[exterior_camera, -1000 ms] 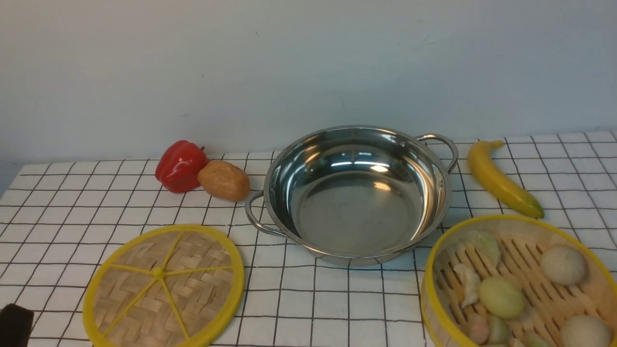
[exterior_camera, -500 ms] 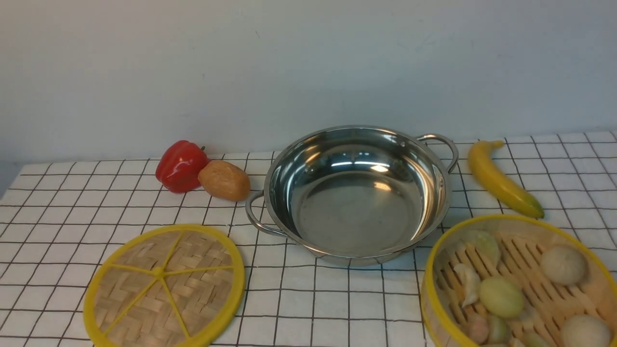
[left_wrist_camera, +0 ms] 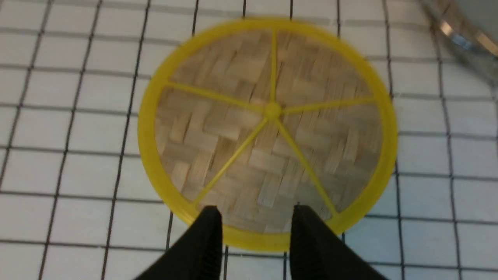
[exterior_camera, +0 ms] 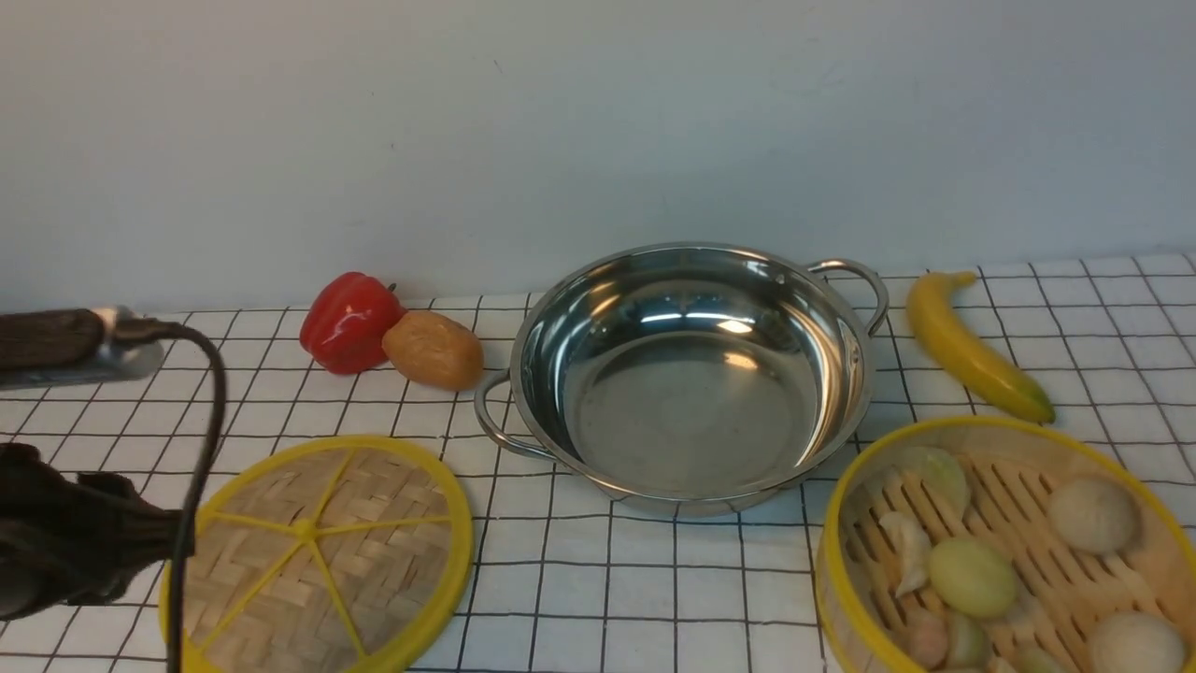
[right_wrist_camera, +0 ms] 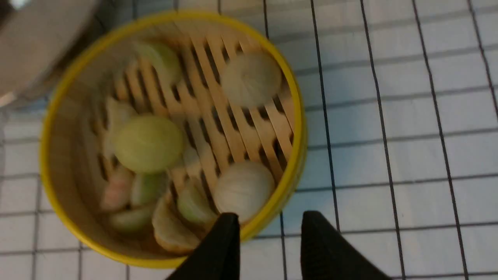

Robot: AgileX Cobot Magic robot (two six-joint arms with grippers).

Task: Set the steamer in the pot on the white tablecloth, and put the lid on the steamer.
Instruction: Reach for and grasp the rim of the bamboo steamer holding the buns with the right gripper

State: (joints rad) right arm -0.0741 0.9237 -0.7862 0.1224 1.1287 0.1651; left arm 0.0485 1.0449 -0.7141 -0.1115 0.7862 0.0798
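The lid (exterior_camera: 318,556) lies flat on the white tablecloth (exterior_camera: 654,598) at the front left. My left arm (exterior_camera: 75,551) reaches over its left edge. In the left wrist view my left gripper (left_wrist_camera: 256,217) hangs open above the near rim of the lid (left_wrist_camera: 268,128), holding nothing. The pot (exterior_camera: 691,374) stands empty in the middle. At the front right sits the steamer (exterior_camera: 1009,551) with buns and dumplings inside. My right gripper (right_wrist_camera: 270,221) is open above the rim of the steamer (right_wrist_camera: 171,136), one finger over its inside and one over the cloth outside.
A red pepper (exterior_camera: 348,322) and a brown potato (exterior_camera: 434,350) lie left of the pot. A banana (exterior_camera: 972,348) lies to its right, behind the steamer. A wall closes the back. The pot's edge (right_wrist_camera: 39,46) sits close beside the steamer.
My left arm has come into the front view from the left edge and now covers the lid's left side. The lid, pot and steamer have not moved.
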